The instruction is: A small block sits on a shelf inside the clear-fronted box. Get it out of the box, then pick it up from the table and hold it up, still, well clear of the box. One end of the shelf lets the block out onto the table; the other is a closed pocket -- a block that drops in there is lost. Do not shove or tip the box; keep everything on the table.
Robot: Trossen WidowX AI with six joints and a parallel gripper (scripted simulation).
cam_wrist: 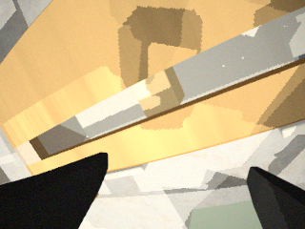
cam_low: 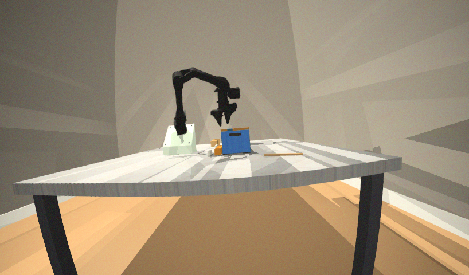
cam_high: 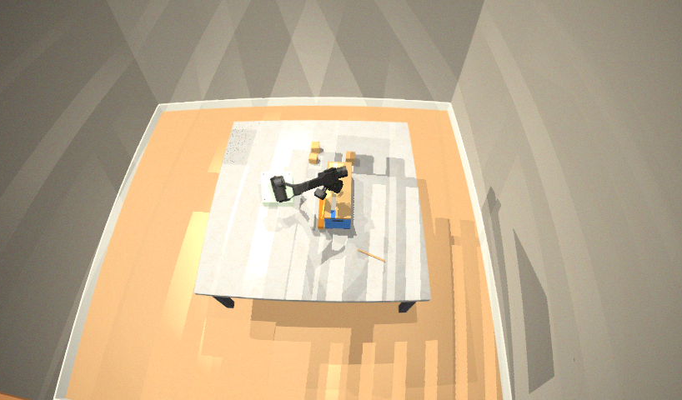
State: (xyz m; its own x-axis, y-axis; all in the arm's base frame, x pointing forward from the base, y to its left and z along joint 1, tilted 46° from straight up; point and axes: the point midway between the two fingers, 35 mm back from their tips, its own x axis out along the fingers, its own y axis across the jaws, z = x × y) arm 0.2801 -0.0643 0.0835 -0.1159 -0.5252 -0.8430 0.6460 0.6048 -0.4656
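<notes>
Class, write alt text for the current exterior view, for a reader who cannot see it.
A black robot arm arches from a pale green base, its open gripper pointing down above a box with a blue end panel on a grey table. An orange piece sits beside the box, and a thin stick lies to the right.

Jaws of the gripper (cam_high: 328, 190) (cam_low: 223, 124) (cam_wrist: 179, 162) open, nothing between them, over the long wooden-topped box (cam_high: 338, 223) (cam_low: 235, 141) (cam_wrist: 71, 62). Box's blue end lies below the jaws in frame. Orange strip (cam_high: 320, 216) (cam_low: 218, 150) along the box's left side, below the jaws. Pale green base (cam_high: 266, 176) (cam_low: 167, 150) (cam_wrist: 224, 215) left of them, black arm (cam_high: 307, 187) (cam_low: 209, 78) reaching across. Above and left of the jaws: upper block (cam_high: 315, 147), lower block (cam_high: 313, 158) (cam_low: 213, 144) near it. Third block (cam_high: 350, 156) above and right, near the box's far end. Thin stick (cam_high: 371, 255) (cam_low: 282, 154) well apart, below and right of the jaws.
</notes>
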